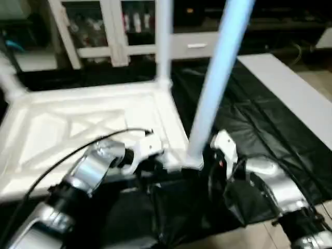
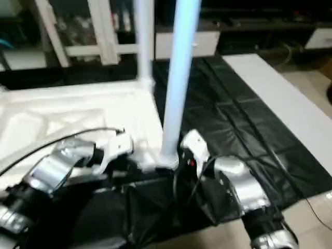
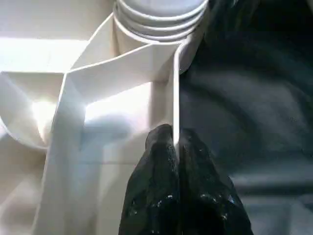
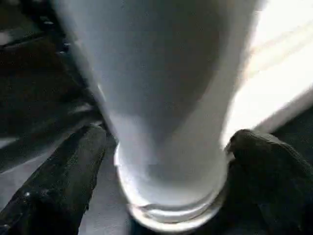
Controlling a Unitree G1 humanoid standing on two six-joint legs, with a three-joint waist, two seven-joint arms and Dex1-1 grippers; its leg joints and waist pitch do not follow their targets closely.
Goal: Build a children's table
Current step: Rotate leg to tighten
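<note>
The white tabletop (image 1: pixel 78 129) lies upside down on a black sheet, its X ribs facing up. One white leg (image 1: pixel 163 41) stands in the far right corner socket, and another leg (image 1: pixel 10 78) rises from the far left corner. A third leg (image 1: pixel 220 72) stands in the near right socket (image 3: pixel 156 24), leaning to the right. My left gripper (image 3: pixel 175 134) is shut on the tabletop's thin rim wall just beside that socket. My right gripper (image 4: pixel 168 166) is open around the base of the leaning leg, one black finger (image 4: pixel 63 181) on each side of it.
A black sheet (image 1: pixel 249 114) covers the floor under the work. A flat white board (image 1: pixel 290 88) lies along its right side. White shelving (image 1: pixel 104 31) stands at the back. A black cable (image 1: pixel 78 148) arcs over my left forearm.
</note>
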